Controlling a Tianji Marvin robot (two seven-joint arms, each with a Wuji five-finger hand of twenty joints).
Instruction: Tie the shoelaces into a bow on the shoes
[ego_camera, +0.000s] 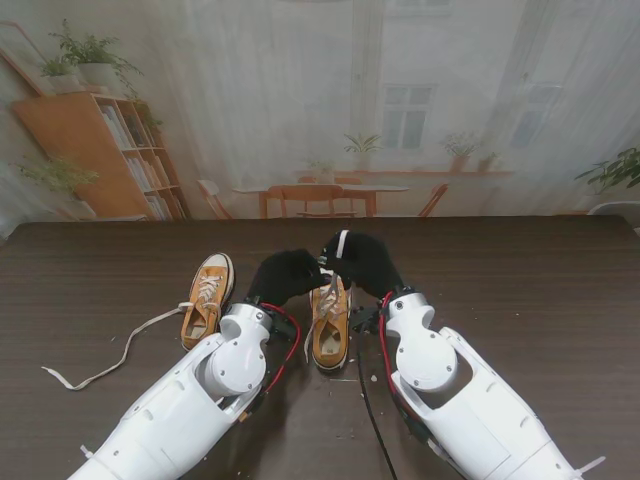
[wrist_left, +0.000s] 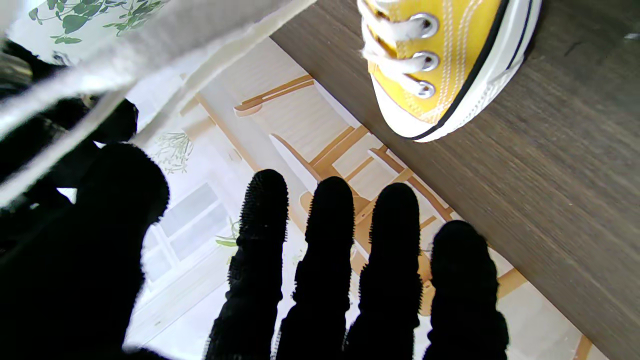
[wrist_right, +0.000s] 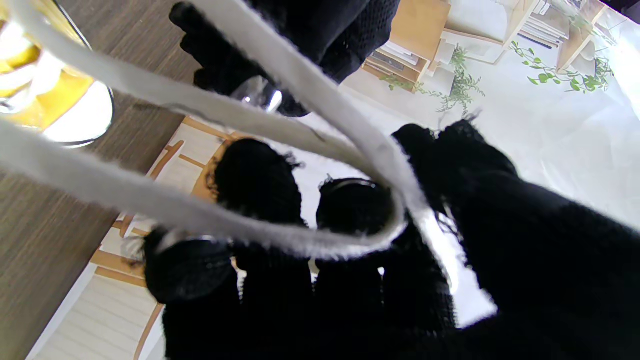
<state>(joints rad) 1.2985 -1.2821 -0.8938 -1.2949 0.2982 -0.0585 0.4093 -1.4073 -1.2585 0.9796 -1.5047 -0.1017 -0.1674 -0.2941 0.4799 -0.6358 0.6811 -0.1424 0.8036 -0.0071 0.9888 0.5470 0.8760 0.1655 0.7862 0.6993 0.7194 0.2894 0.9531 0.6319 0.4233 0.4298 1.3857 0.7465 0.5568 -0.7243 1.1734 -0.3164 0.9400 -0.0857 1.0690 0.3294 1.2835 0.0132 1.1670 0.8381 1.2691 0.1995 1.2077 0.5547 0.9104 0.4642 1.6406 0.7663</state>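
Note:
Two yellow canvas shoes stand on the dark table. The middle shoe lies under both black-gloved hands. My right hand has its fingers curled around a loop of that shoe's white lace, and a short piece of lace sticks up from it. My left hand hovers beside it with four fingers straight and apart; lace strands pass by its thumb, which does not seem to grip them. The shoe's toe shows past those fingers.
The other shoe stands to the left of my left hand, its loose lace trailing across the table toward the left edge. A black cable runs along the table between my arms. A printed room backdrop rises behind the table's far edge.

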